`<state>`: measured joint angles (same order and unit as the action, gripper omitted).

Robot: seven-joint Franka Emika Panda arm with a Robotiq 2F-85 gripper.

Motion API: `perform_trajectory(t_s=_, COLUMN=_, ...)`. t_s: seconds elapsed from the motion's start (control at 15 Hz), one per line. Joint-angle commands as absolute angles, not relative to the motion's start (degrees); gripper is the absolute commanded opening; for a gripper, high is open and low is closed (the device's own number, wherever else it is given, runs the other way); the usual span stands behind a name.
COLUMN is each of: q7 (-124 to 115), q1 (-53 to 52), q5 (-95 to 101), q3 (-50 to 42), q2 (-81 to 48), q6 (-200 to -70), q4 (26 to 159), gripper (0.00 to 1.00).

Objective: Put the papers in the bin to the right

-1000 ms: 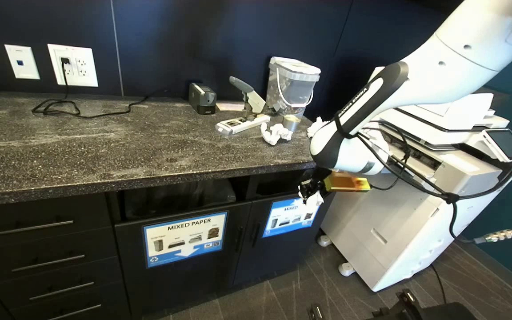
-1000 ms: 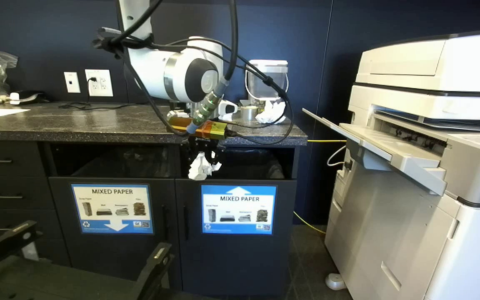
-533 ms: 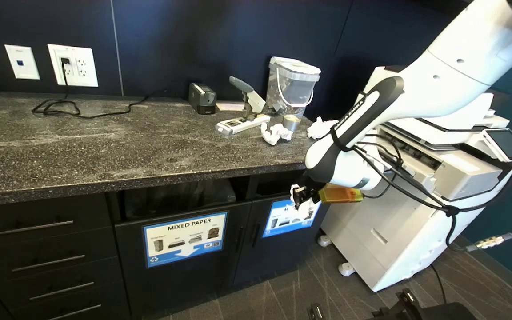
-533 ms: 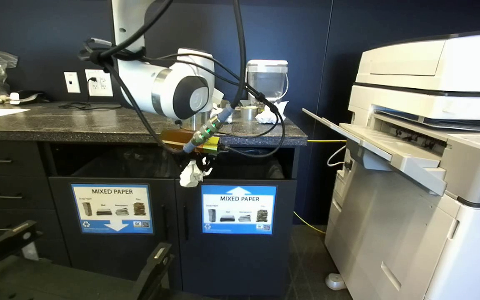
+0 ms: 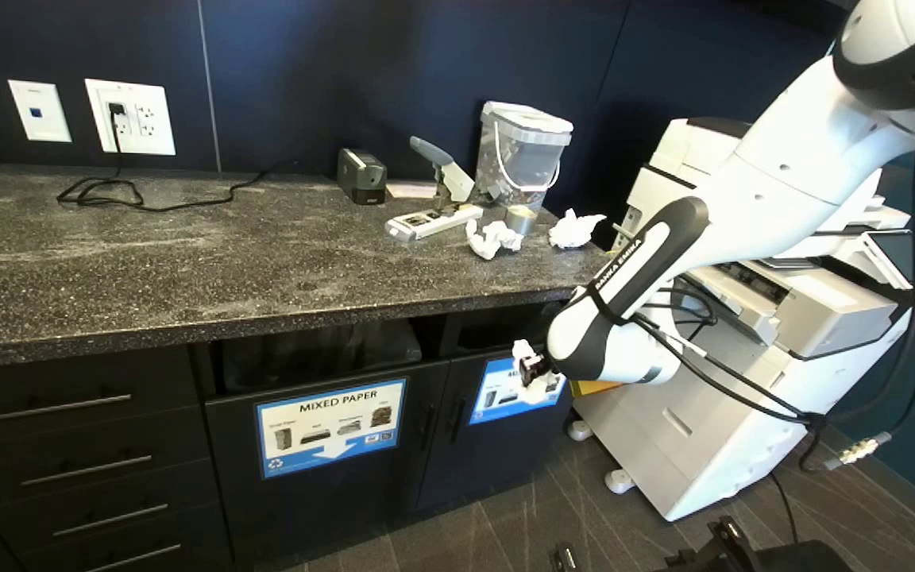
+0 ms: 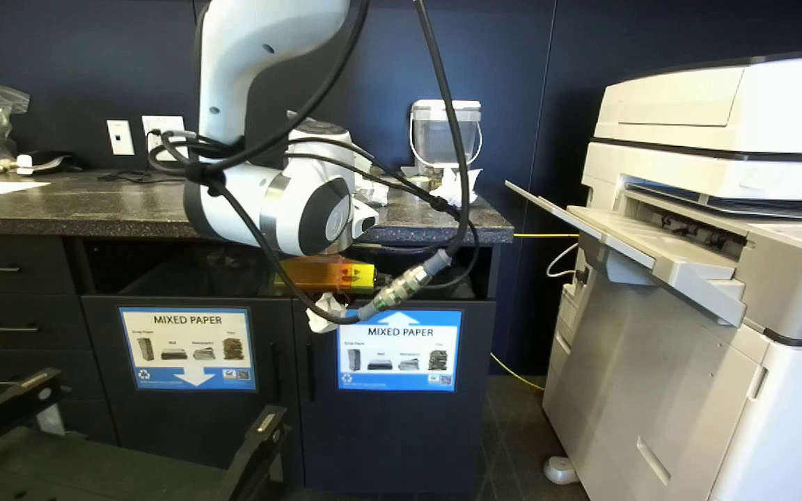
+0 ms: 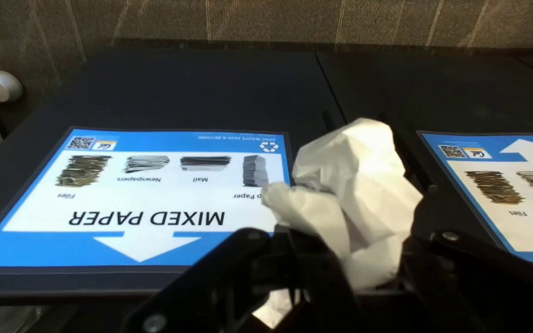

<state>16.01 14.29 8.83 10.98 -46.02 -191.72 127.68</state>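
One crumpled paper wad (image 7: 368, 185) sits right of centre in the wrist view, pinched between both fingers of the gripper (image 7: 356, 263), which enters from the frame's bottom edge. In an exterior view it shows left of centre, in front of the right-hand bin (image 6: 390, 438) at its door's top left corner, by the MIXED PAPER label (image 6: 399, 351). From where I stand, the step looks like delivery. Procedure: raise the wad above the door's top edge, align it with the label's middle, advance it beneath the countertop (image 5: 187, 270) into the bin, and only then spread the fingers. Caution: clearance appears low; a high wrist could strike the countertop lip, and loose flaps could catch the door. Two wads await on the countertop, upper right of centre in an exterior view: a left wad (image 5: 494, 240) near the stapler (image 5: 435, 222), a right wad (image 5: 574, 230) at the countertop's right end. Behind them stands the lidded tub (image 5: 523, 151).
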Motion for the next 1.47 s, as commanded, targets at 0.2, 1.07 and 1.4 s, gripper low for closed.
perform_trajectory(t_s=0.2, q7=13.6, q1=14.4, q5=15.0, q3=8.8, q2=-56.1, q6=-207.5, q4=121.0, gripper=0.19)
perform_trajectory(t_s=1.07, q7=-0.9, q1=15.5, q5=18.7, q3=8.4, q2=-68.4, q6=-223.8, q4=103.9, gripper=0.19)
perform_trajectory(t_s=1.4, q7=-3.6, q1=15.5, q5=19.9, q3=8.8, q2=-73.9, q6=-222.8, q4=95.7, gripper=0.2)
